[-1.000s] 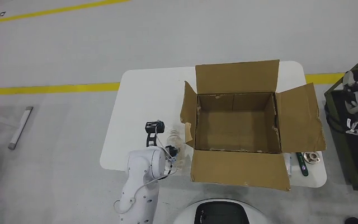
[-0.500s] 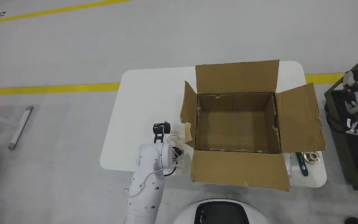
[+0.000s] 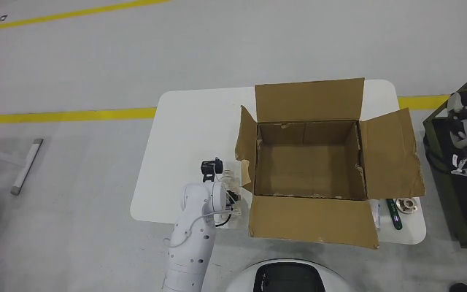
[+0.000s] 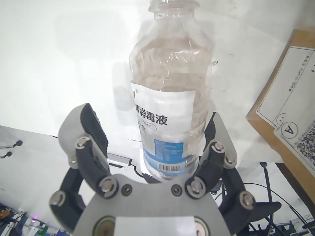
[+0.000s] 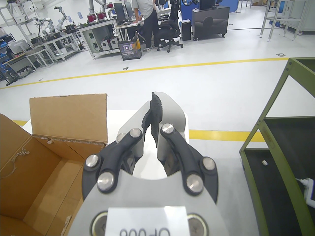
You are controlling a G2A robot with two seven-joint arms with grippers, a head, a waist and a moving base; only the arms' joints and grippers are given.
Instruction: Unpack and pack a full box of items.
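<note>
Bottle, cap pointing away from left pincer, base between its spread fingers, right pincer closed

So the box sits on the right half of the surface, flaps spread out. The bottle is on the surface just beside the box's left flap, near the front edge, with the left gripper around its lower end. A couple of small tools lie at the front right corner, just right of the box. A cart stands right of the surface.
</note>
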